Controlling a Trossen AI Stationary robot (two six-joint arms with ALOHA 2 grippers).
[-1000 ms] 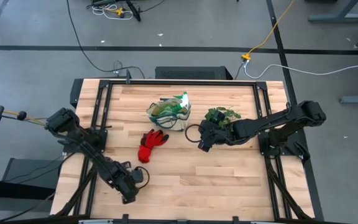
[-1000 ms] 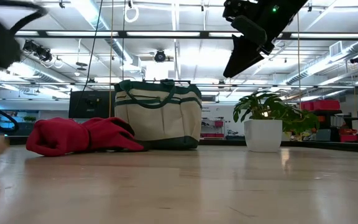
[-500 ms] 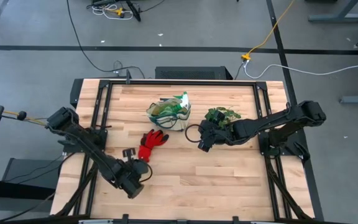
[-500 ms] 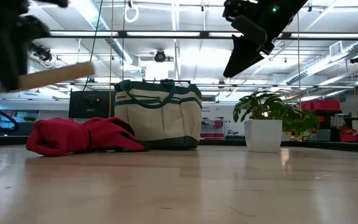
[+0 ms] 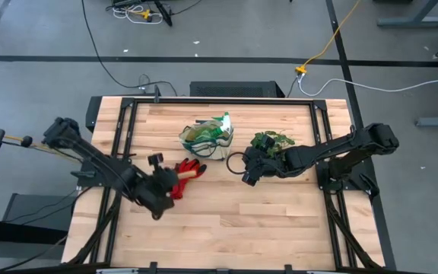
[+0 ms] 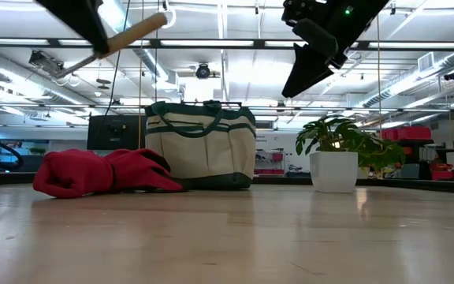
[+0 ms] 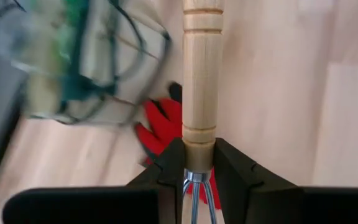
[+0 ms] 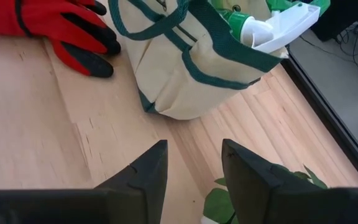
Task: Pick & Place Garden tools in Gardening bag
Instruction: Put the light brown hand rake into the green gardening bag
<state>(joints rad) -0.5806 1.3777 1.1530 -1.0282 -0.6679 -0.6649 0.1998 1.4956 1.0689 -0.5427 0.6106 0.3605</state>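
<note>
Our left gripper (image 7: 199, 177) held a wooden-handled rake (image 7: 202, 74), jaws clamped at the collar where handle meets metal tines. In the high view the left gripper (image 5: 160, 185) hung above the counter (image 5: 280, 221), just beside the red gloves (image 5: 188, 170). The gardening bag (image 5: 207, 138) lay beyond the gloves, toward the counter's far edge. The rake's long axis ran out ahead of the jaws, roughly toward the bag; we judged the carry must bring the handle over the bag's mouth. The spray bottle (image 8: 272, 25) already sat inside. Our right gripper (image 5: 249, 172) waited nearer the bag, beside the potted plant (image 5: 272, 141), jaws parted and empty.
</note>
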